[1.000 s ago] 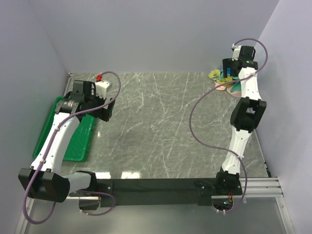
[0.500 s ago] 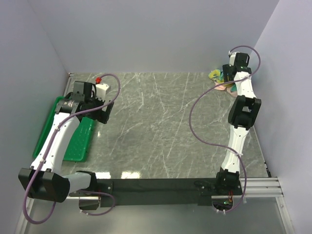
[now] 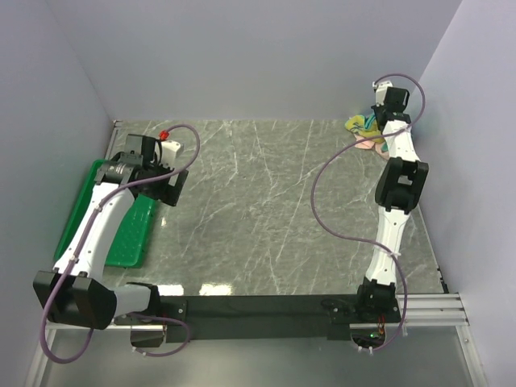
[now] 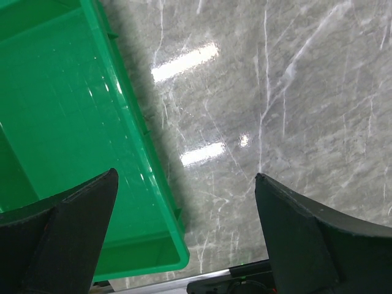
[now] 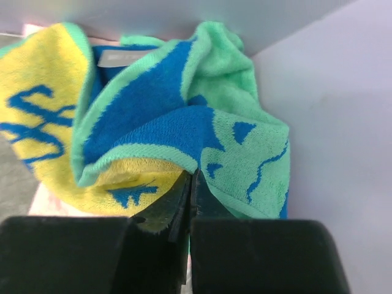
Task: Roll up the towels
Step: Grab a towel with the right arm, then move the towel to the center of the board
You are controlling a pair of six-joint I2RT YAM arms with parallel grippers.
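Left hand (image 4: 185,177): jaws wide, nothing between them, over edge of green tray (image 4: 61,110) and bench (image 4: 306,110).
Right hand (image 5: 190,187): jaws closed tight, tips at fold of patterned towel (image 5: 153,116); whether cloth is pinched, cannot tell.
Patterned towel: crumpled terry in yellow, blue and teal-green with blue lettering, in far right bench corner against wall (image 5: 318,73).
Pink towel (image 3: 369,145): beneath it, edge showing.

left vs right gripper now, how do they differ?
Left gripper has its fingers spread wide; right gripper has them shut. Left holds nothing, hovering over the green tray edge and marble table; right pinches a fold of the teal, blue and yellow towel. Left sits at the table's left side; right is stretched into the far right corner. Both have black fingers.
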